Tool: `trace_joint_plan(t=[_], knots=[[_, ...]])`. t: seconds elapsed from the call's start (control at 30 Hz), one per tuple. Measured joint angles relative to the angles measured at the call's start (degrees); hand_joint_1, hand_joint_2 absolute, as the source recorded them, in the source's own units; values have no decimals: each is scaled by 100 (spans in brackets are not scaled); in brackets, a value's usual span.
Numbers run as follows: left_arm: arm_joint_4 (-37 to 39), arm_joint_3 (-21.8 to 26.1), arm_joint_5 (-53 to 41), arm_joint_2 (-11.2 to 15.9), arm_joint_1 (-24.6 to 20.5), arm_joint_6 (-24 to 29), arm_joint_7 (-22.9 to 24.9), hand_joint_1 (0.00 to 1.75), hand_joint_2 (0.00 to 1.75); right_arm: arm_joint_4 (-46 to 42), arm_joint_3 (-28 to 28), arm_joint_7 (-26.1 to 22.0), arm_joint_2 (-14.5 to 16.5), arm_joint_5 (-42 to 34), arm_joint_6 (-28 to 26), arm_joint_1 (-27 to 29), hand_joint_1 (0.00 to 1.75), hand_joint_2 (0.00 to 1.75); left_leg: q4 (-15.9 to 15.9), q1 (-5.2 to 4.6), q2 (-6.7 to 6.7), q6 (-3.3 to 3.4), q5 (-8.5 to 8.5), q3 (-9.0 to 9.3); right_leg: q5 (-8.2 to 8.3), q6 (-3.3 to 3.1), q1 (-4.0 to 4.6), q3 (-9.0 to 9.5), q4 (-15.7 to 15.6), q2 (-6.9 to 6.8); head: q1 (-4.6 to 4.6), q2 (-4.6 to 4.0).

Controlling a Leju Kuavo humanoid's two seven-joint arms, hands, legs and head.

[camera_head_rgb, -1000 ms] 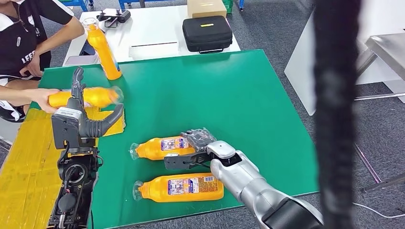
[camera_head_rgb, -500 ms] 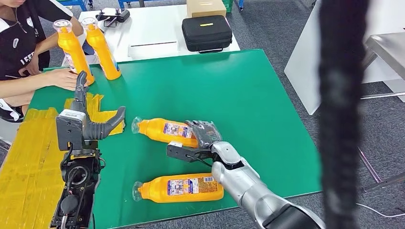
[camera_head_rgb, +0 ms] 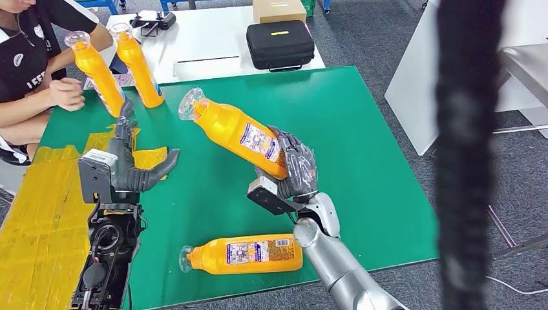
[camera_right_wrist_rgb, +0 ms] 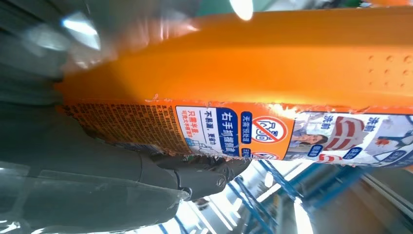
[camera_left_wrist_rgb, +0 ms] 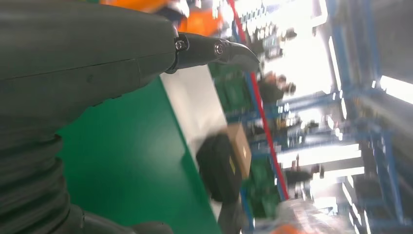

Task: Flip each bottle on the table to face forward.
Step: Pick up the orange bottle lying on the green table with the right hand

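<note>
Robot's right hand point(camera_head_rgb: 292, 169) is gripping an orange bottle point(camera_head_rgb: 236, 131) by its base, holding it tilted above the green table point(camera_head_rgb: 362, 148) with the clear cap pointing up and away. Left hand point(camera_head_rgb: 132, 161) is hanging out over the yellow patch, fingers spread, holding nothing. Second orange bottle point(camera_head_rgb: 244, 253) is lying on its side near the front edge. A person point(camera_head_rgb: 32, 71) is sitting by two upright bottles point(camera_head_rgb: 119, 68) at the far corner.

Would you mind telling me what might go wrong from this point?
The right robot hand grips the tilted bottle only near its base, so it might slip or swing. Setting it upright could knock the two standing bottles, with a person's hand close by. The open left robot hand may get in the way.
</note>
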Motion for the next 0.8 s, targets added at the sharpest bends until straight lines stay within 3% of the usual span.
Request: trace_joint_plan(t=[0.13,0.37,0.8], knots=[[161,-162,361,51,-128,-754,190,0,175,-146,-181,-481,93,-289,-1,94,175,175,0,0,1,0,0,-1,1,0,0,0,0,0,0,0],[327,-440,692,166,-353,-1546,298,0,175,-201,-213,-625,153,-455,-1,98,175,175,0,0,1,-2,3,0,2,-1,0,0,0,0,1,0],[345,-761,860,257,-387,-1917,234,0,175,-217,-170,-621,155,-500,-1,146,175,175,0,0,1,-2,2,-2,1,-1,0,-1,0,0,0,0]])
